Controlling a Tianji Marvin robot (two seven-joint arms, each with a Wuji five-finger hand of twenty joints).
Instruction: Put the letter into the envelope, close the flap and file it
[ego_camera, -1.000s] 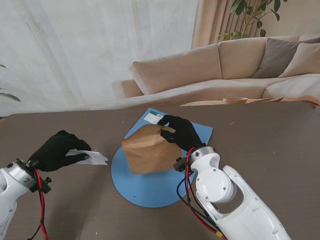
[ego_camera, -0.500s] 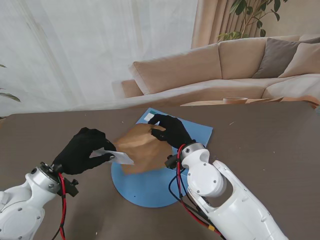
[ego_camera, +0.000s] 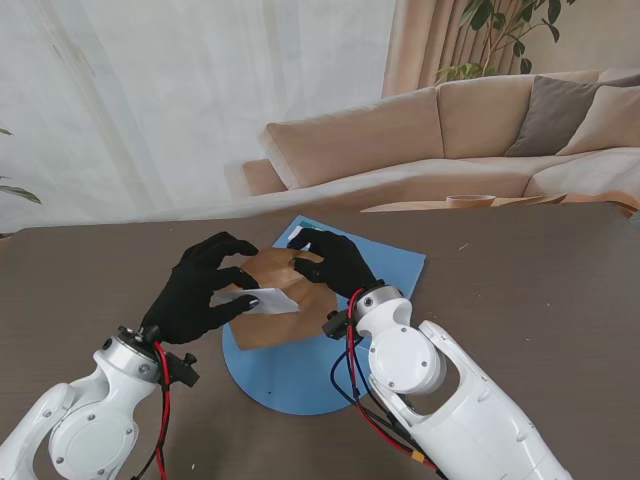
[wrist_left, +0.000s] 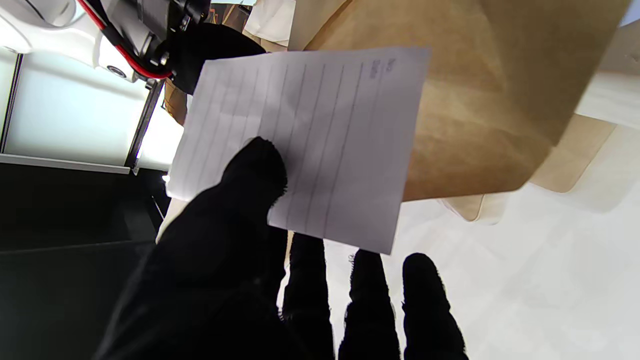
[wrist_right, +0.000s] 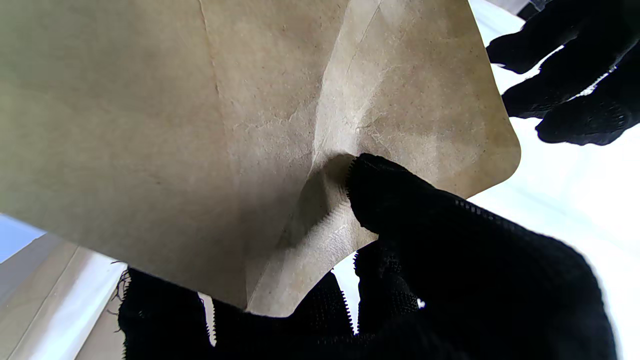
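L hand (ego_camera: 200, 290) grips letter (ego_camera: 262, 300) over envelope (ego_camera: 290, 290); R hand (ego_camera: 335, 262) pinches envelope

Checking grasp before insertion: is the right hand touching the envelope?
Touching. The right wrist view shows the right hand pinching the envelope, its thumb pressed into the creased paper.

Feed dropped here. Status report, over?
Left hand pinching letter over envelope. Right hand gripping envelope. Letter not in. Nothing blocking.
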